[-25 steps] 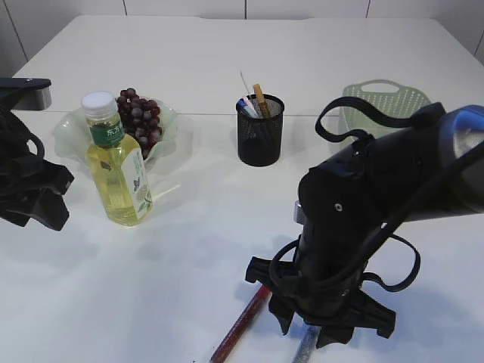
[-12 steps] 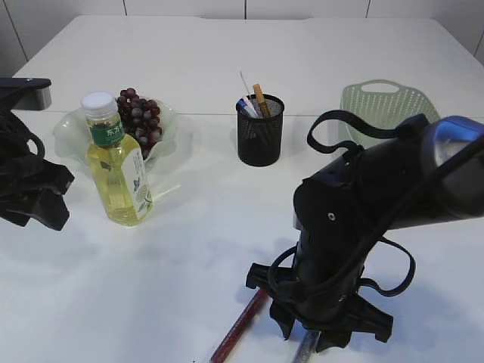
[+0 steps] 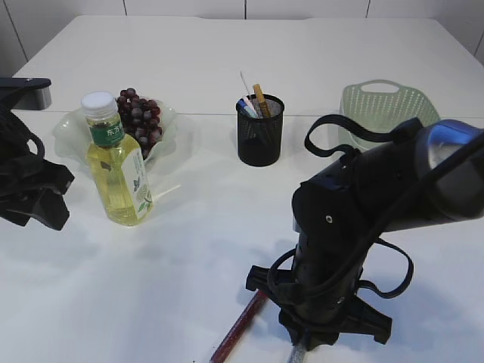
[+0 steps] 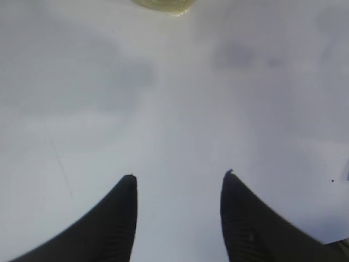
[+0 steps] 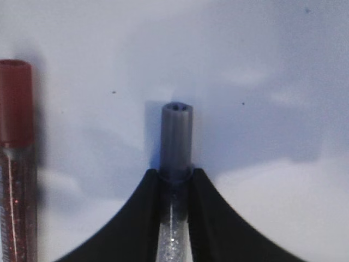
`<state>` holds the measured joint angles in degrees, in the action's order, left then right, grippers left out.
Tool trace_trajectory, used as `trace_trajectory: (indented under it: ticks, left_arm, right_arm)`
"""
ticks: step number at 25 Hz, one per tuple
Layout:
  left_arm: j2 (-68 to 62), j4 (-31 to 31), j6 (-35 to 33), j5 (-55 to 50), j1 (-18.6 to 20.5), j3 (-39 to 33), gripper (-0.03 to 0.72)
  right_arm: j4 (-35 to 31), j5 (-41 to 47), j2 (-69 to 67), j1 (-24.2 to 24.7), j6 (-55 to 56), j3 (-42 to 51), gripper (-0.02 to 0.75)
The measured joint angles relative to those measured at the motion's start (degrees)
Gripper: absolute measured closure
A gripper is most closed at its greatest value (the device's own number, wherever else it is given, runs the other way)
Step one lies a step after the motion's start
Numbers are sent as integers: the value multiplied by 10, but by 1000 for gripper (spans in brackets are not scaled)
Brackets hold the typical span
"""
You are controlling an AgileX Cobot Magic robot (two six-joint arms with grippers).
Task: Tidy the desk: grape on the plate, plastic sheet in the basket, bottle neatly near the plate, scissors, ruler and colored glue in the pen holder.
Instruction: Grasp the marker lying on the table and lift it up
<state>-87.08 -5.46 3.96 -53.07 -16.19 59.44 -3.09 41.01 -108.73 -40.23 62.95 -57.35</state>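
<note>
- Glue sticks lie nearest, at the front edge of the white table [image 3: 227,76]: a silver glitter glue stick [image 5: 176,139] with a grey cap, and just beside it on its left in the right wrist view, not touching, a red glitter glue stick [image 5: 14,136] with a dark red cap.
- Right gripper [image 5: 175,183] is down at the table over the silver stick, its two black fingers [image 5: 147,218] pressed against the clear barrel on both sides just below the grey cap, so it is clamped on that stick.
- In the exterior view the right arm hides most of the silver stick; the red one shows as a slanted rod running toward the bottom edge.
- Left gripper [image 4: 179,183] hangs above bare table on the left side, jaws spread apart with nothing between them; the yellow base of the bottle [image 4: 162,4] peeks in at the top of its wrist view.
- Bottle, seen from outside, stands upright with yellow liquid, a green label and a white cap, just in front of the plate [image 3: 69,125].
- Grapes [image 3: 140,117], a dark red bunch, sit on the pale green wavy-edged plate, behind the bottle.
- Pen holder [image 3: 260,132], a black mesh cup, stands upright near the table's middle with several slim items sticking out of it; which ones I cannot tell.
- Basket [image 3: 389,102], light green and perforated, sits to the right of the holder, well apart from it and partly behind the right arm.
</note>
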Motion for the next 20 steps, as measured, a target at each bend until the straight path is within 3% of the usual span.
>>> trace_trajectory:
  ticks: [8,13,20]
  left_arm:
    - [0,0,0,0,0,0,326]
    - [0,0,0,1,0,0,326]
    - [0,0,0,2,0,0,326]
  right_arm:
    - [0,-8,7,0,-21,0,632]
    - [-6,-64,57,7,-58,0,633]
    - [-86,-171,140,64,-194,0,633]
